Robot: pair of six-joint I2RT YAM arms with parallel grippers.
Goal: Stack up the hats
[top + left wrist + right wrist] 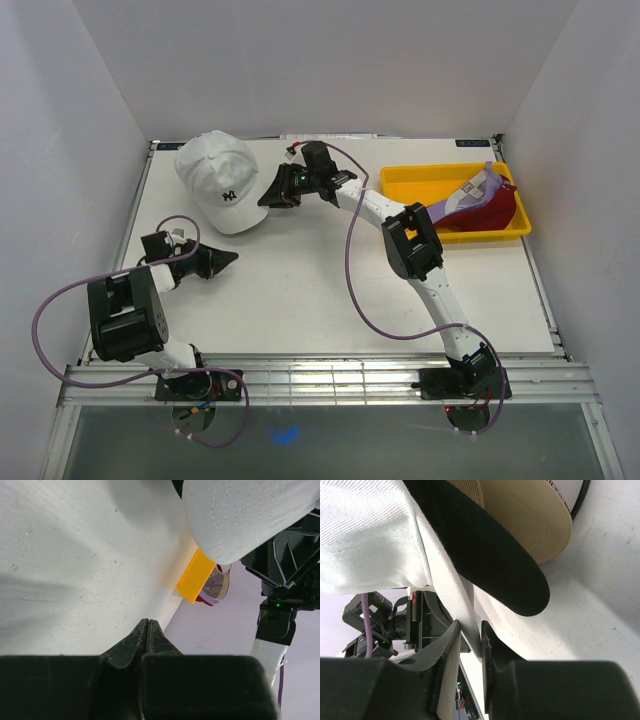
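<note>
White twill runs edge-on between the fingers of the right hand (470, 636), which is pinched narrow on the brim of the white cap (218, 180). Taking the stiff brim rather than the soft crown probably gives a firm hold for steering the cap without crushing it. Just past the fingertips, against the white fabric, lie a black brim (490, 555) and then a tan brim (530, 520). The white cap therefore seems to sit over a black one and a tan one, and the hold looks meant to square it on that pile. From above only the white crown with its dark logo shows.

Further out, on the right hand's far side from the pile, a yellow tray (400, 178) holds a purple cap (470, 190) and a red cap (500, 212). Both are well apart from the stack and appear not yet added.

The left hand (148, 625) is closed tight on nothing, its tips low over the bare desk (300, 300), near the pile but not touching it. It seems parked there, leaving the right arm room to work.
</note>
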